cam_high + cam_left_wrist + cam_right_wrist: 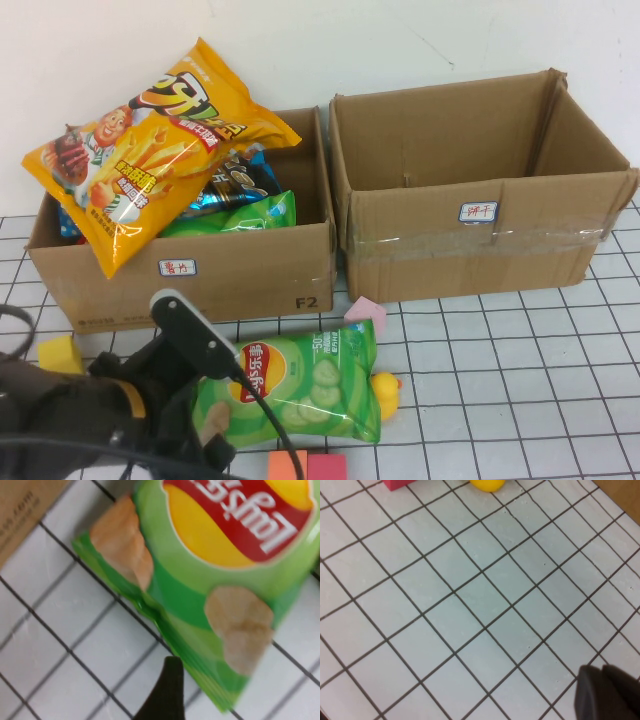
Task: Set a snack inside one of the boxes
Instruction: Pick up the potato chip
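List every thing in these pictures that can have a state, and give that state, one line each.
Left box: open, crammed with snack bags.
Right box: open, inside looks empty.
Orange chip bag: lying on top of the left box's pile.
Green chip bag: flat on the table, not gripped.
Left gripper: open, at the green bag's edge.
Right gripper: shut, over bare table.

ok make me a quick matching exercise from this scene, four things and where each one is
Things:
1. orange chip bag
2. green chip bag
3. yellow duck
4. right box

Places:
A. lying flat on the grid table in front of the left box
B. no snacks visible inside
C. piled on top of the full left box
D. at the green bag's right edge

The left hand hovers at the green bag's corner; the right hand hangs over bare grid.

Pairs: 1-C, 2-A, 3-D, 4-B
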`<state>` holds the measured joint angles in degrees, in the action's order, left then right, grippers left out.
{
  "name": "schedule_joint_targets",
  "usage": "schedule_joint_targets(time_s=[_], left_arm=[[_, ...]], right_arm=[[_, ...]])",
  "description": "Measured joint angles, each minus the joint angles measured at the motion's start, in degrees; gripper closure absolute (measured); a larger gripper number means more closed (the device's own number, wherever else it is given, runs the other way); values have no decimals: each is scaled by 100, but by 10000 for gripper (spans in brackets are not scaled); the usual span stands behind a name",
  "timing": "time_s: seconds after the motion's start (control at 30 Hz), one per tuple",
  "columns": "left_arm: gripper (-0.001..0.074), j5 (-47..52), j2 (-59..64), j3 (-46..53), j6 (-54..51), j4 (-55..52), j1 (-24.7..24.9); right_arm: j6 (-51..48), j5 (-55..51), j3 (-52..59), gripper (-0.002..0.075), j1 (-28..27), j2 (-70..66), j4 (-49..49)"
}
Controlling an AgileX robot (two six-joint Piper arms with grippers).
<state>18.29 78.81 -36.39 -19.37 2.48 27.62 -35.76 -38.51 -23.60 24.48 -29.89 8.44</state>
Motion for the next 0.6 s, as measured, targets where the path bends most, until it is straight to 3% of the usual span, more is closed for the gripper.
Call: schedule_joint_targets(time_s=[0.4,0.6], left_arm=[[46,-680,1174,0,131,-49,0],[149,-1160,1216,0,259,-49,0]], right_arm=[[0,0,0,727,0,0,0],[0,0,0,727,0,0,0]])
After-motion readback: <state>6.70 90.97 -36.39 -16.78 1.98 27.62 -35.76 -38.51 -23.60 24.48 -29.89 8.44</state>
